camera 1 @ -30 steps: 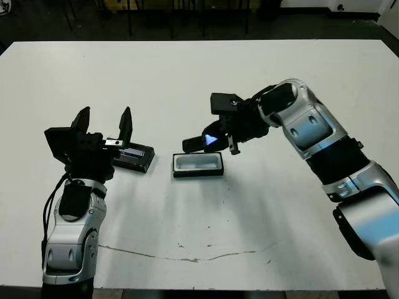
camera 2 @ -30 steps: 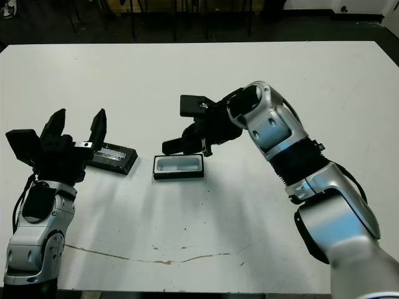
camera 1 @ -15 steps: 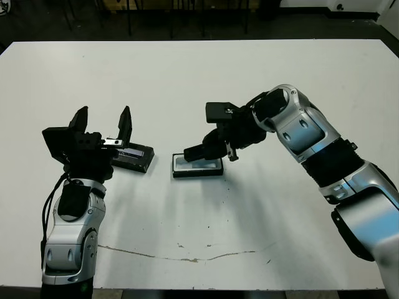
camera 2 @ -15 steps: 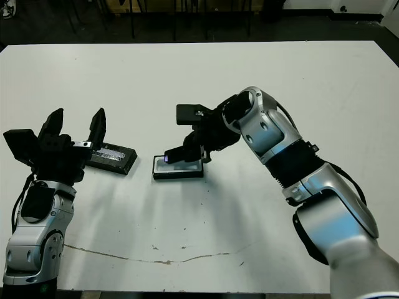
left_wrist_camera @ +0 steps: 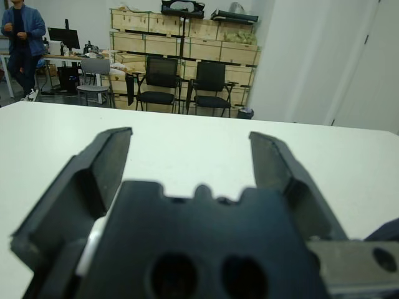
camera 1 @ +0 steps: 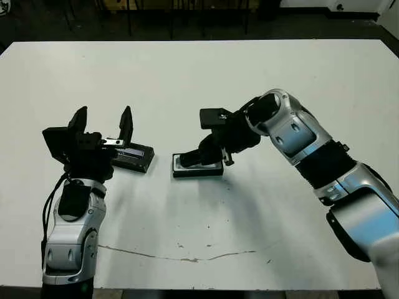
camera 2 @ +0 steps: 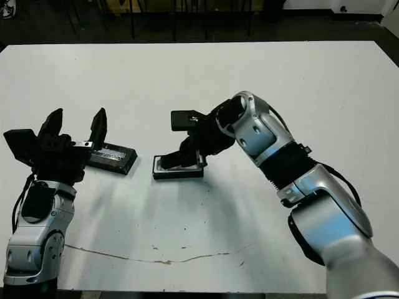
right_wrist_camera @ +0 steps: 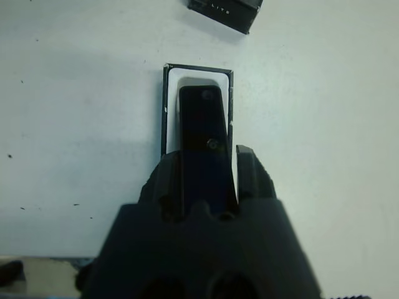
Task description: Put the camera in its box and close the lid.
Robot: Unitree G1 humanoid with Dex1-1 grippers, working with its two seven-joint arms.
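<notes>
The box (camera 1: 198, 172), a shallow black tray with a white lining, sits at the table's middle. The slim black camera (right_wrist_camera: 199, 121) lies lengthwise inside the box's walls, with white lining showing around its far end. My right gripper (camera 1: 215, 154) is shut on the camera's near end, low over the box. I cannot tell whether the camera rests on the lining. The lid (camera 1: 132, 157), a black slab with a silvery strip, lies flat just left of the box. My left gripper (camera 1: 103, 119) is open and empty, raised beside the lid, fingers pointing forward across the table.
A thin dark crack line (camera 1: 187, 256) runs along the table near its front edge. Beyond the table in the left wrist view are chairs (left_wrist_camera: 161, 81), wooden crates and a person (left_wrist_camera: 22, 31) in blue at the far left.
My right gripper has carried the camera down and to the left, from above the box's right end into the box. The left arm and the lid have not moved.
</notes>
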